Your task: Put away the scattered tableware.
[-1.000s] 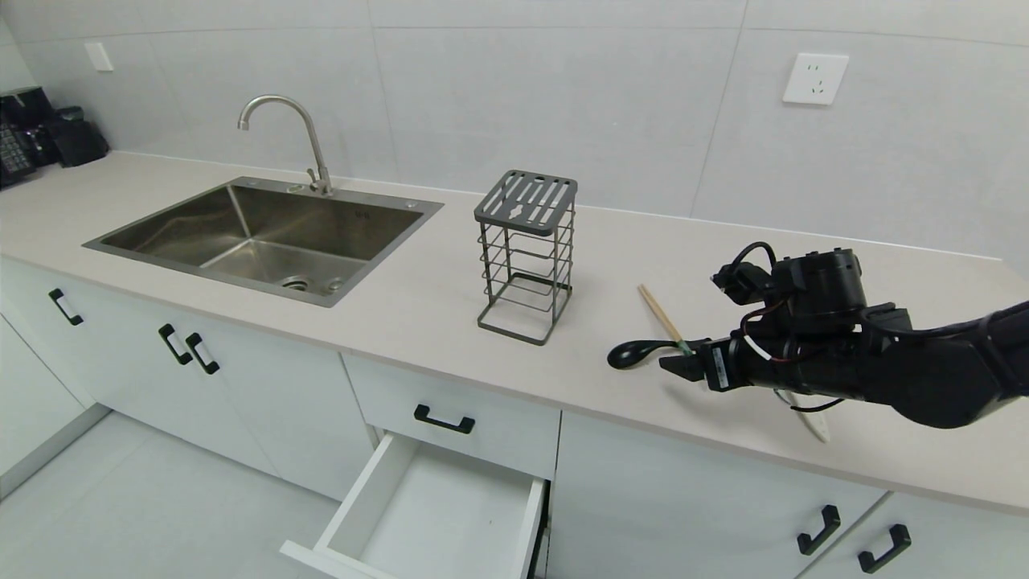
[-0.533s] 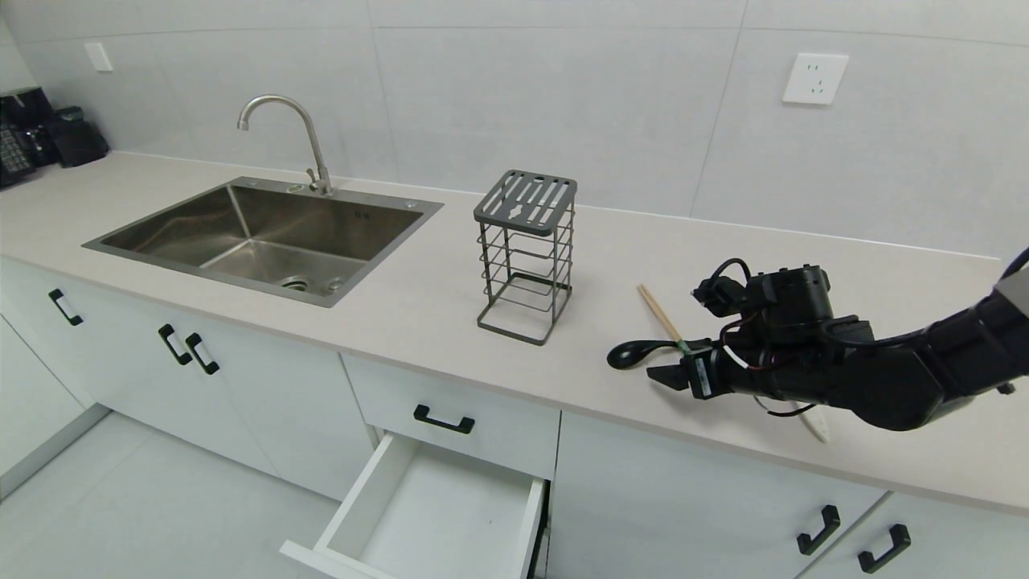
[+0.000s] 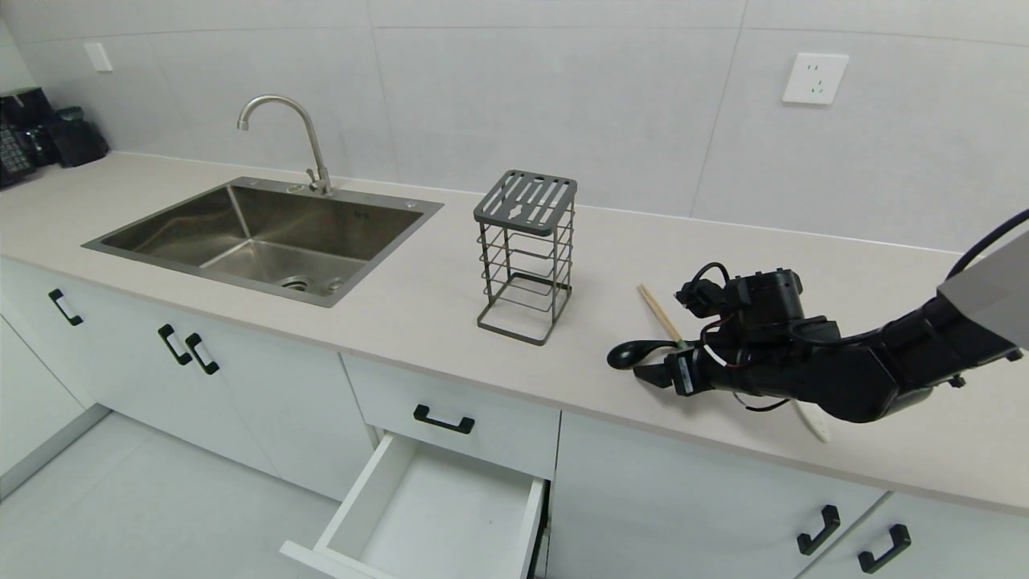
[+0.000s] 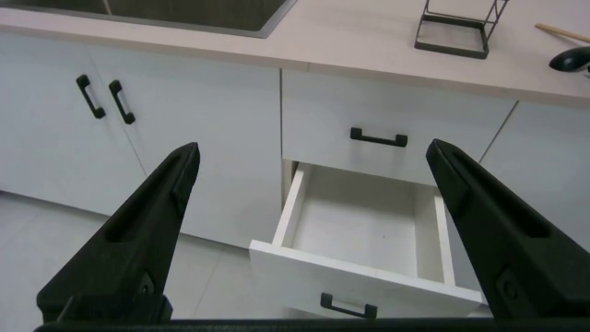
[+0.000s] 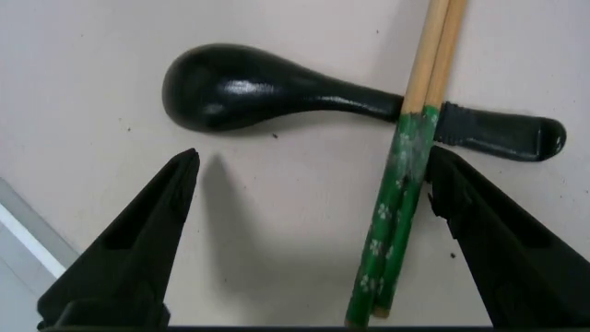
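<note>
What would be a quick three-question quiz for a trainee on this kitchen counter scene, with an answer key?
1. True or false: the chopsticks lie across the handle of the black spoon.
2. The right hand is: A) shut on the spoon; B) open over the spoon and chopsticks; C) shut on the chopsticks.
3. Fill in: the white drawer stands ____.
Key: 1 true; 2 B; 3 open.
</note>
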Robot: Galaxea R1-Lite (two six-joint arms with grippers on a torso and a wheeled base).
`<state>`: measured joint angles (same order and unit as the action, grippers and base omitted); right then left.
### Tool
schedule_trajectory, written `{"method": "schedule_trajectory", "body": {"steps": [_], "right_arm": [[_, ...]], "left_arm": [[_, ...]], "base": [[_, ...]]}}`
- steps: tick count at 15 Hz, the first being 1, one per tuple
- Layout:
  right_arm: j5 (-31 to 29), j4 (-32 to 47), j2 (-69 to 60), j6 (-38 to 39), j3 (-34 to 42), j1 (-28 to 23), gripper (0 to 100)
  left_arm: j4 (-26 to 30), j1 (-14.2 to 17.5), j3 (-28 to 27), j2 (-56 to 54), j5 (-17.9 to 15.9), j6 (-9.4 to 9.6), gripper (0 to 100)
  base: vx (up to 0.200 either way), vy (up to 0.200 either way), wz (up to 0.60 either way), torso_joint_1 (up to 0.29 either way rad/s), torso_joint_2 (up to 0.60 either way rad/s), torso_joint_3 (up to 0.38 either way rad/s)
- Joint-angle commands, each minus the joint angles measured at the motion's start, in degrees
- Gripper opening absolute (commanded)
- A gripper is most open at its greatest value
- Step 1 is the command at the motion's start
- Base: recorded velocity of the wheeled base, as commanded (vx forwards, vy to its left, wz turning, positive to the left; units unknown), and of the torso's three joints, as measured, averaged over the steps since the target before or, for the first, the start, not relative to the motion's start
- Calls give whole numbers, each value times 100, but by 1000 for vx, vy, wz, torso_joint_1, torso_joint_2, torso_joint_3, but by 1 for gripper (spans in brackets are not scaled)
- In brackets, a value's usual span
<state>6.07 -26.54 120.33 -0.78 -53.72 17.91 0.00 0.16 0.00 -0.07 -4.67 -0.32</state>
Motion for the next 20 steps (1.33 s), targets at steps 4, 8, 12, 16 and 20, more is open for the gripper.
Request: {"method": "schedule_trajectory", "body": {"steps": [4, 8, 12, 16, 20], "right_arm": [[-1, 26, 69, -1, -138, -367, 0], [-1, 70, -572, -27, -42, -639, 0], [-45, 70, -1627, -36, 398, -560, 0], [-89, 228, -3016, -36, 723, -112, 0], [-62, 307, -4237, -54, 1242, 345, 0]], "left_arm": [[0, 2, 0, 7, 1, -3, 100], [0, 2, 0, 7, 1, -3, 100], [0, 2, 0, 7, 1, -3, 100], [0, -7, 0, 7, 1, -3, 100], [0, -7, 0, 7, 1, -3, 100]], "base": [[0, 0, 0, 0, 0, 0], [0, 0, 0, 0, 0, 0], [0, 0, 0, 0, 0, 0], [0, 0, 0, 0, 0, 0], [0, 0, 0, 0, 0, 0]]}}
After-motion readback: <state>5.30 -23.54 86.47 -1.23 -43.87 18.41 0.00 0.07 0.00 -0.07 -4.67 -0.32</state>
